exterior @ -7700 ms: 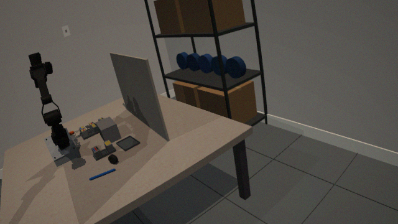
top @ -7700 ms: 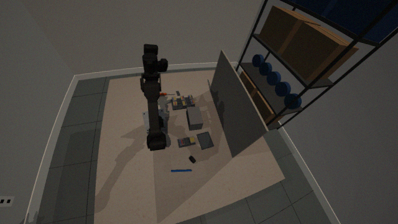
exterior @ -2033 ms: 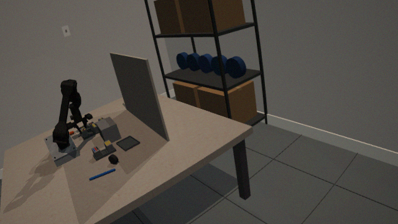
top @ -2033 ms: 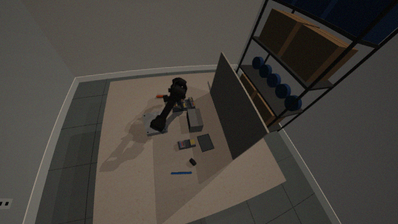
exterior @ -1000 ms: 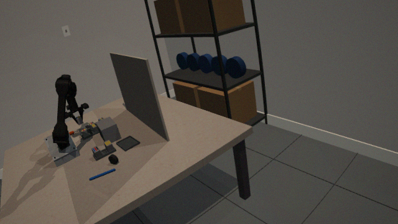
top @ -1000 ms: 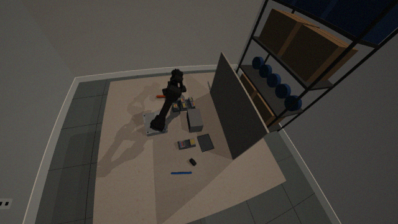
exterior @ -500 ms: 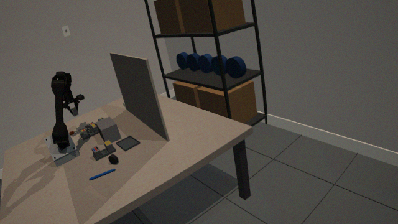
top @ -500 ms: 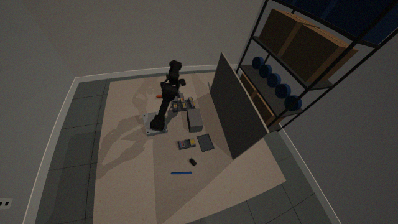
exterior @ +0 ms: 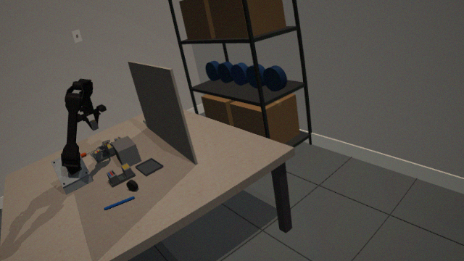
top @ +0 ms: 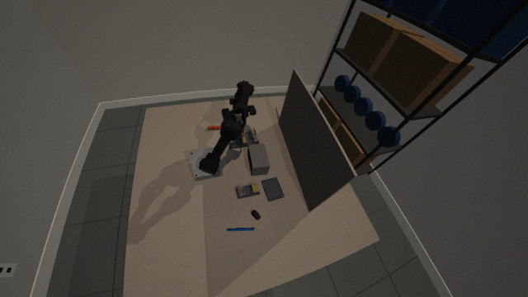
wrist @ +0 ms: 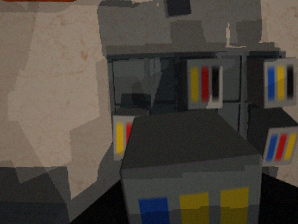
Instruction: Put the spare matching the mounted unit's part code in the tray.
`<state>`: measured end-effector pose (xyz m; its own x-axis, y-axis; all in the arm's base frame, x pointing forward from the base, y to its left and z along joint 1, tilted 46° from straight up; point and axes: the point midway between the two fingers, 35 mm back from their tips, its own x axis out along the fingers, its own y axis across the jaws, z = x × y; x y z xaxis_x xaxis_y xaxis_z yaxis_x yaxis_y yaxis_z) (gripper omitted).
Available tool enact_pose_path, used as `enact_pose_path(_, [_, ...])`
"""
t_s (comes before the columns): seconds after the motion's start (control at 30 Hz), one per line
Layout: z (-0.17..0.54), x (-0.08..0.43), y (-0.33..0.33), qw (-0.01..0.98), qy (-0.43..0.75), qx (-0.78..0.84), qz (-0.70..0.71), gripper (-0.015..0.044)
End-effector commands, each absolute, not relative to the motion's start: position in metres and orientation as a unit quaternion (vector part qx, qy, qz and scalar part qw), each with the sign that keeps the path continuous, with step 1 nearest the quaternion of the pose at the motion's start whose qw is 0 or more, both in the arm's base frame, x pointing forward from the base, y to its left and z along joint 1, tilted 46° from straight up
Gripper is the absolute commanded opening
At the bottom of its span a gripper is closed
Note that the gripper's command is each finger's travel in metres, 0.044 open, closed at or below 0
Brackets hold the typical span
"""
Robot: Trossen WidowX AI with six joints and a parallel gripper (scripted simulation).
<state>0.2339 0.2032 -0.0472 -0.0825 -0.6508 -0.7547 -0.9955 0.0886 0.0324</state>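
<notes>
My gripper (top: pixel 238 120) (exterior: pixel 94 122) is shut on a grey spare block (exterior: pixel 94 125) (wrist: pixel 192 137), held above the spares rack (exterior: pixel 104 156) (wrist: pixel 145 55). Its face shows blue, yellow and yellow stripes in the wrist view. Other spares stay in the rack: one with yellow, red and black stripes (wrist: pixel 205 83), one with blue, yellow and black (wrist: pixel 280 83), one with blue, red and yellow (wrist: pixel 281 146), and one partly hidden. A dark base (top: pixel 248 192) (exterior: pixel 121 178) carries two small striped blocks; their codes are too small to read fully. The flat dark tray (top: pixel 272 189) (exterior: pixel 148 167) is beside it.
A grey box (top: pixel 259 159) (exterior: pixel 127 149) stands between rack and tray. A tall dark panel (top: pixel 313 144) (exterior: pixel 159 105) stands behind the tray. An orange stick (top: pixel 214 128), a small black object (top: pixel 256 214) (exterior: pixel 132 185) and a blue stick (top: pixel 240 229) (exterior: pixel 119 203) lie on the table.
</notes>
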Motion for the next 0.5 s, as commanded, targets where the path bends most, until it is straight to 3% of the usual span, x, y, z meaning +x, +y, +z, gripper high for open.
enact_pose_path(0.0, [-0.026, 0.257, 0.19, 0.302, 0.668, -0.612, 0.298, 0.0])
enact_pose_path(0.47, [0.048, 0.319, 0.117, 0.308, 0.653, -0.622, 0.303, 0.0])
